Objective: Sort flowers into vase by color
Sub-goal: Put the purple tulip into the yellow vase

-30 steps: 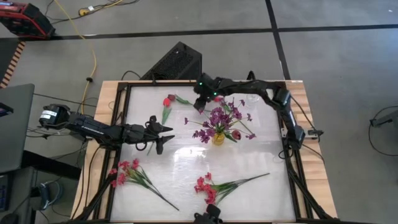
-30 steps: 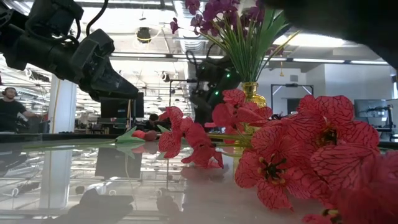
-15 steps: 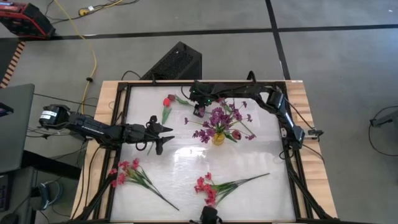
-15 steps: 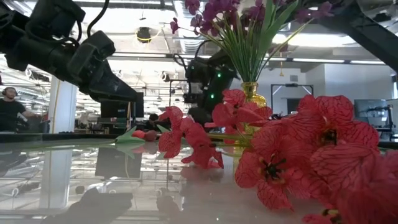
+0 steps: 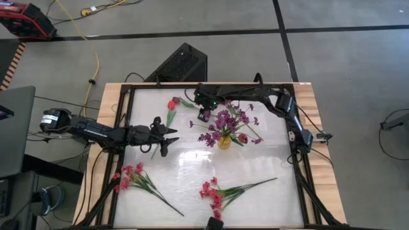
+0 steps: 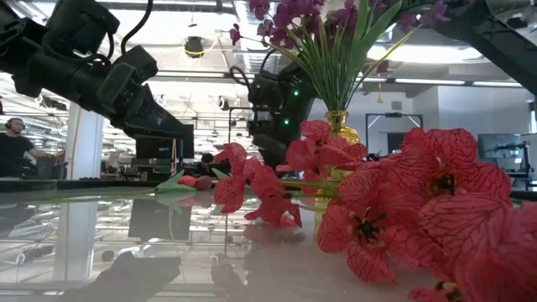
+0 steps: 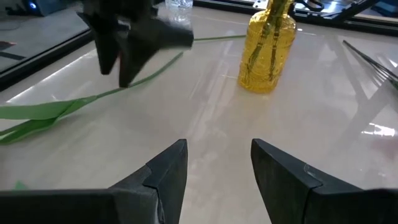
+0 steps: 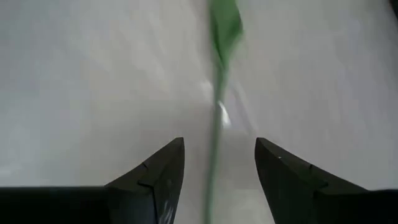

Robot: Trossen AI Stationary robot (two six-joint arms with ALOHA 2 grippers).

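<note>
While the yellow vase (image 5: 224,142) stands mid-surface with purple blooms (image 5: 225,121) in it, the left claw (image 5: 171,138) waits to its left, fingers spread and empty. A red single stem (image 5: 171,109) lies beyond that. Just behind the vase, the right claw (image 5: 204,115) hovers open over a green stem (image 8: 215,143). Two red sprigs (image 5: 136,179) lie on the surface (image 5: 268,160) nearer the front edge.
</note>
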